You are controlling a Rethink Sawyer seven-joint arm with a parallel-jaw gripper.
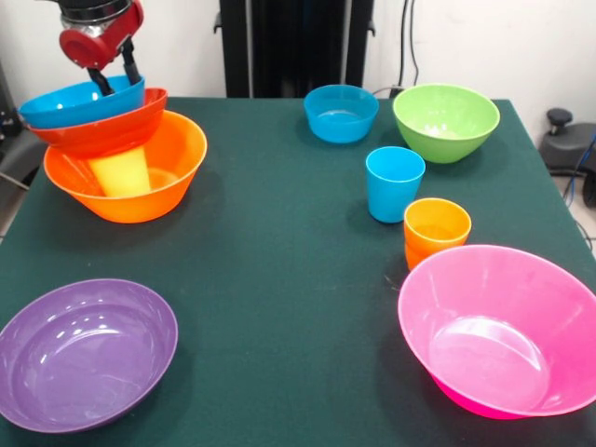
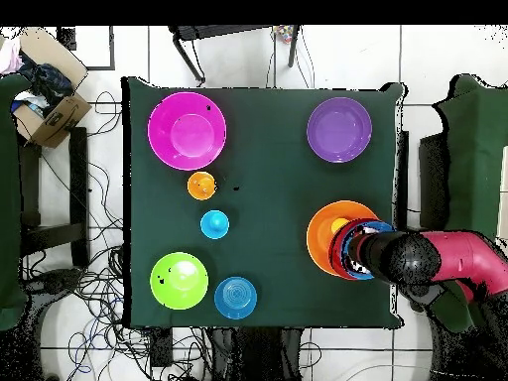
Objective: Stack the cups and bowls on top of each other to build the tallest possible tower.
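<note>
At the far left stands the tower: a big orange bowl holds an upright yellow cup. A red-orange bowl rests tilted on that cup, and a blue bowl lies tilted in it. My gripper is open right above, one finger inside the blue bowl's far rim and one outside it. In the overhead view the arm hides the gripper. A blue cup and nested orange cups stand loose.
A purple bowl sits near left and a pink bowl near right. A small blue bowl and a green bowl stand at the far right. Cardboard box lies off the table.
</note>
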